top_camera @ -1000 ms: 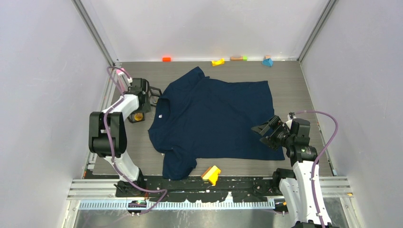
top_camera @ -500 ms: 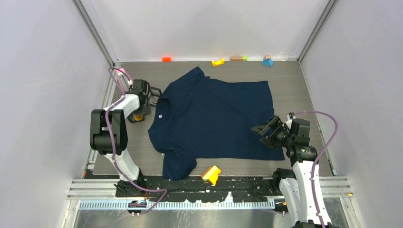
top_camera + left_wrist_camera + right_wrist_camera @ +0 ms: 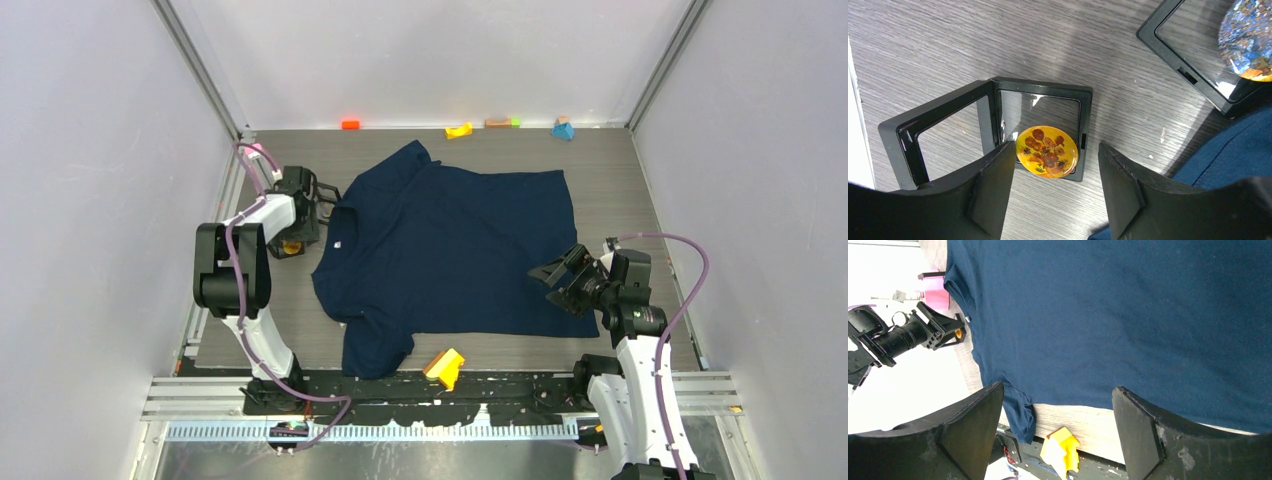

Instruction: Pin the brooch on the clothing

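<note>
The brooch (image 3: 1047,158), a round badge with orange sunflowers on yellow, lies in an open black case (image 3: 948,130) on the grey table. My left gripper (image 3: 1056,150) hangs open just above it, one finger on each side, touching nothing. In the top view the brooch (image 3: 291,247) shows as an orange spot below the left gripper (image 3: 298,225), left of the collar. The clothing (image 3: 450,240), a dark navy T-shirt, lies spread flat mid-table. My right gripper (image 3: 553,283) is open and empty over the shirt's right hem; the clothing (image 3: 1108,315) fills its wrist view.
A second black case (image 3: 1193,70) with a blue-toned badge (image 3: 1248,37) sits beside the collar. A yellow wedge block (image 3: 444,367) lies at the near edge. Small blocks line the back edge: orange (image 3: 350,124), yellow (image 3: 458,130), blue (image 3: 563,129).
The left arm's elbow has shifted slightly toward the shirt while its gripper stays over the case. The right arm has not moved.
</note>
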You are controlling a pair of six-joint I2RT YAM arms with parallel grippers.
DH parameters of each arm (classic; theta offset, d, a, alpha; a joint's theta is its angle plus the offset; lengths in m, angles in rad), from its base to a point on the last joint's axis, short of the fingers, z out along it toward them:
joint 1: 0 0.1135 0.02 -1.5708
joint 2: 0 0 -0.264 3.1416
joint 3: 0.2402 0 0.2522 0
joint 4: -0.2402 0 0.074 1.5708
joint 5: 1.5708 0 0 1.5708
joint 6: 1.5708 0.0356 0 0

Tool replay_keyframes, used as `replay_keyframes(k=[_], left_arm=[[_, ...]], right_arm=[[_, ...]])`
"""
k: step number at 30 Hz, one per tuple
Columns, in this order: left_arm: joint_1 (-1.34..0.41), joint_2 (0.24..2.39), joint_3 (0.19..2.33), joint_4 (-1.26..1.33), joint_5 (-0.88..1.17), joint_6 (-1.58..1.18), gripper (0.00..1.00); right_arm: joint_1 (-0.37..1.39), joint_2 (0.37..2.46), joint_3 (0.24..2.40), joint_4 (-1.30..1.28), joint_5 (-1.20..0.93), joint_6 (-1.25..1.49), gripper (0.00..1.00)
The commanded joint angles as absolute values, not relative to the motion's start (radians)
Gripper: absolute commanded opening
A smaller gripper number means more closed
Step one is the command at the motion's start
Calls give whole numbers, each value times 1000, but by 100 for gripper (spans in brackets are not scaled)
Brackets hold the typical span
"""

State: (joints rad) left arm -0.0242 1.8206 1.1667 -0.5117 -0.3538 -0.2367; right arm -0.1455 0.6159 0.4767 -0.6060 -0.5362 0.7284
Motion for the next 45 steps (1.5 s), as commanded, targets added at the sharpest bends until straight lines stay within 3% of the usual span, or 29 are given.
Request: replay_keyframes(k=[1, 20, 33, 45], left_arm=[[-17, 1833, 1194, -525, -334, -252, 64], [-17, 1765, 1168, -506, -319, -247, 45], [-20, 1717, 1156, -512, -335, -223, 18], [-30, 1770, 1192, -564, -295, -213, 15]], right_arm=[[-141, 617, 499, -606, -540, 700, 85], [-141, 632, 491, -600, -546, 704, 83], [-141, 635, 495, -606, -551, 705, 82], [-141, 637, 495, -612, -551, 700, 82]])
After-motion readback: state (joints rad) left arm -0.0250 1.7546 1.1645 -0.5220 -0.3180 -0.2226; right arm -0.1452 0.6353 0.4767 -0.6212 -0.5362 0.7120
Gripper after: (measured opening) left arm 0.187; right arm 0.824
